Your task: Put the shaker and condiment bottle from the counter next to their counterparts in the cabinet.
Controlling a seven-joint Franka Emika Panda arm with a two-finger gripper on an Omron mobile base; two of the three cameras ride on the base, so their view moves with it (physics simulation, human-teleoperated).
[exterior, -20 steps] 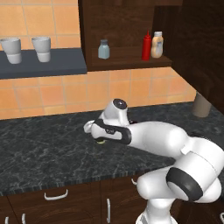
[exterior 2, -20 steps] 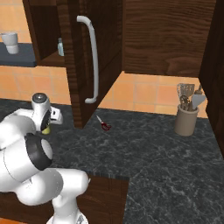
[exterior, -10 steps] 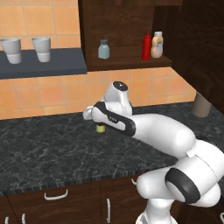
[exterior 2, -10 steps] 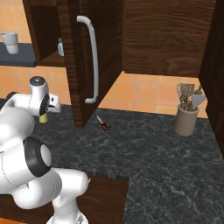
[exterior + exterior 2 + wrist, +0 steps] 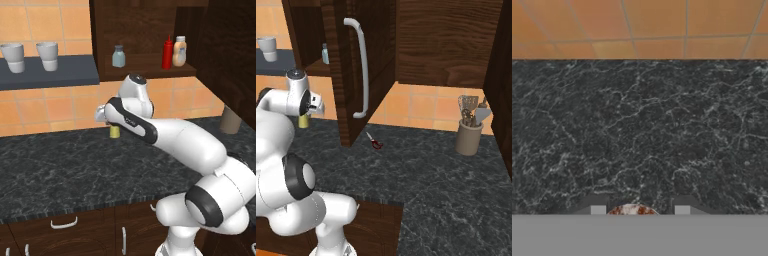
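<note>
— What does the room look like from where you stand?

— A long counter (image 5: 60,170) of dark marbled stone crosses the middle of the left base view, with orange tiles behind it. In the upper left, a grey wall shelf (image 5: 55,75) carries two pale cups (image 5: 30,56).

— And the cabinet (image 5: 150,30)?

— It is at the top centre, dark wood. On its inner shelf stand a grey-blue shaker (image 5: 118,56), the red condiment bottle (image 5: 167,52) and a tan bottle (image 5: 179,51) just beside it.

— The gripper (image 5: 111,125)?

— Its jaws are closed tight on the yellow-green shaker (image 5: 115,131), held above the counter near the tiles.

— Something more?

— In the right base view, a utensil holder (image 5: 469,137) at the right and a small red thing (image 5: 376,144) beside the open door (image 5: 363,65).
</note>
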